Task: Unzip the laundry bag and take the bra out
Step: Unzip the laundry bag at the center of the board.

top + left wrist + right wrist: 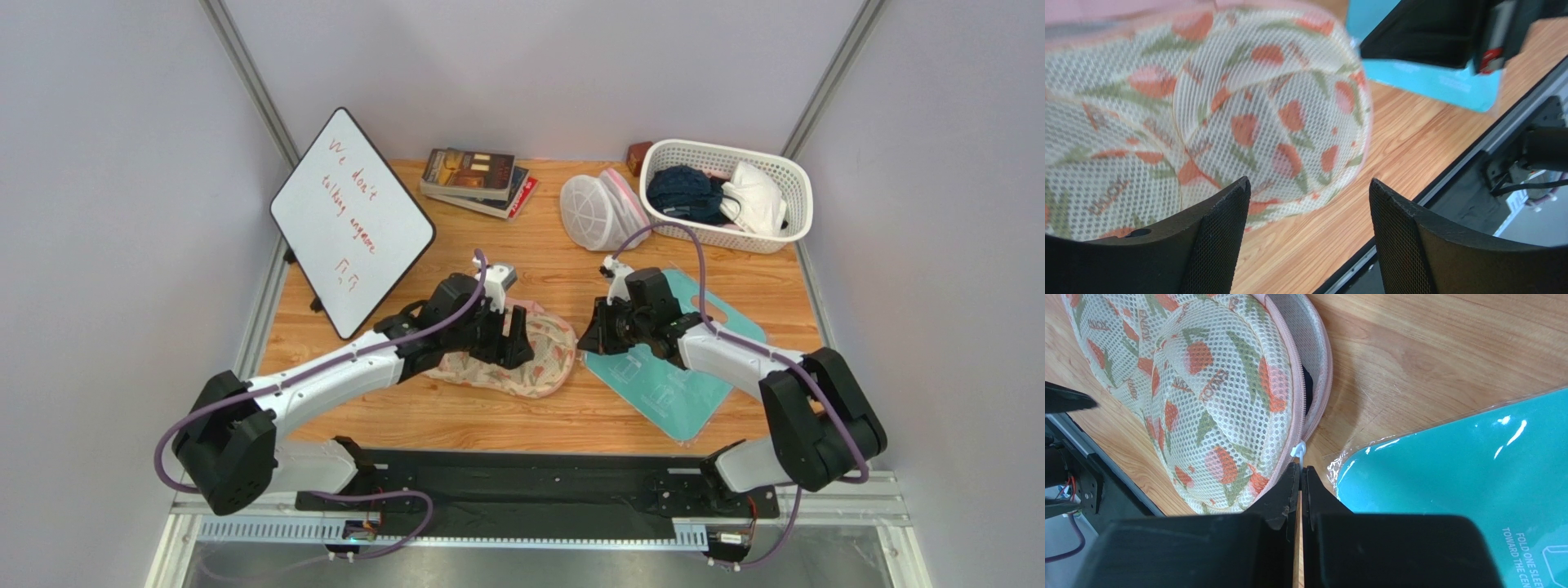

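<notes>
The laundry bag (521,352) lies flat on the wooden table, cream mesh with orange flowers and pink edging. Its zip is partly undone along the right edge, and the two layers gape there (1318,367). A dark sliver shows inside the gap; the bra is otherwise hidden. My right gripper (1300,468) is at the bag's right rim, shut on the small white zipper pull (1297,451). My left gripper (1309,184) hangs open over the bag (1229,110), its fingers (1220,226) holding nothing. In the top view the left gripper (505,333) covers the bag's left lobe and the right gripper (597,331) sits beside it.
A teal folding board (675,374) lies under the right arm, close to the bag's right side (1475,478). At the back stand a whiteboard (350,221), stacked books (476,180), a white mesh dome bag (597,211) and a white basket (791,196) of clothes.
</notes>
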`<state>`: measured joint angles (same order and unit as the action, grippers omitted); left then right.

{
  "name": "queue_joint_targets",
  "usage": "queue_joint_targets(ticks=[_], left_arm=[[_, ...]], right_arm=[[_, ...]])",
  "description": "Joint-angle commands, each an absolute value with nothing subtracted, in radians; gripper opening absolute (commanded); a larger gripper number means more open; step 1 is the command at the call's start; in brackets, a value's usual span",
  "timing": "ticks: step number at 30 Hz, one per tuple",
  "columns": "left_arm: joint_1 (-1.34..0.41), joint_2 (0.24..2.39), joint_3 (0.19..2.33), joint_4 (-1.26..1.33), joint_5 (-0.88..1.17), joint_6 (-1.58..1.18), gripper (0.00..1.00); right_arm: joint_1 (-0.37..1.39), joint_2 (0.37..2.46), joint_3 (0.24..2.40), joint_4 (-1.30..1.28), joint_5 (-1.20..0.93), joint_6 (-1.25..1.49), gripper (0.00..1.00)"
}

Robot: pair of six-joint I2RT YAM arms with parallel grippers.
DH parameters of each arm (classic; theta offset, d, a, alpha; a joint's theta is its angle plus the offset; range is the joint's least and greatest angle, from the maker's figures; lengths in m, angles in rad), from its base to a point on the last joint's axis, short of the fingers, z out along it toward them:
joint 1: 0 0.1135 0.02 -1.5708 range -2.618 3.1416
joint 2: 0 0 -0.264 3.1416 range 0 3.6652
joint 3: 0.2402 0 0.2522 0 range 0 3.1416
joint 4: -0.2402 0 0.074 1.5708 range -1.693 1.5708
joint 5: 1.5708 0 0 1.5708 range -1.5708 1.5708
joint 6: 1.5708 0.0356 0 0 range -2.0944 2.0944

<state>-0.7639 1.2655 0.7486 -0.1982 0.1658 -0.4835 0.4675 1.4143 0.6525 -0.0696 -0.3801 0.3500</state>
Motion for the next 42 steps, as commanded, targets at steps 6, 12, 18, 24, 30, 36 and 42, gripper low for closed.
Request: queue_joint_targets(ticks=[6, 12, 18, 24, 30, 36, 42], left_arm=[[-0.767, 1.503, 0.953, -0.146, 0.184, -0.440, 0.77], [-0.773, 1.657, 1.041, -0.193, 0.164, -0.414, 0.77], [-0.775, 1.729, 1.043, -0.199, 0.134, -0.413, 0.70], [-0.776, 1.775, 1.034, -0.198, 0.091, -0.443, 0.57], [-0.775, 1.793, 1.012, -0.156, 0.094, -0.482, 0.55], [-0.776, 1.805, 0.997, -0.134, 0.080, -0.515, 0.54], [-0.776, 1.822, 0.982, -0.084, 0.091, -0.543, 0.54]], right_arm=[[0.460, 1.436, 0.696, -0.071, -0.425, 0.296, 0.00], [0.462, 1.428, 0.696, -0.080, -0.426, 0.288, 0.00], [0.462, 1.425, 0.696, -0.078, -0.439, 0.293, 0.00], [0.463, 1.401, 0.657, -0.058, -0.456, 0.314, 0.00], [0.491, 1.362, 0.588, -0.048, -0.454, 0.347, 0.00], [0.526, 1.299, 0.528, -0.034, -0.433, 0.403, 0.00], [0.561, 1.253, 0.489, -0.027, -0.390, 0.445, 0.00]])
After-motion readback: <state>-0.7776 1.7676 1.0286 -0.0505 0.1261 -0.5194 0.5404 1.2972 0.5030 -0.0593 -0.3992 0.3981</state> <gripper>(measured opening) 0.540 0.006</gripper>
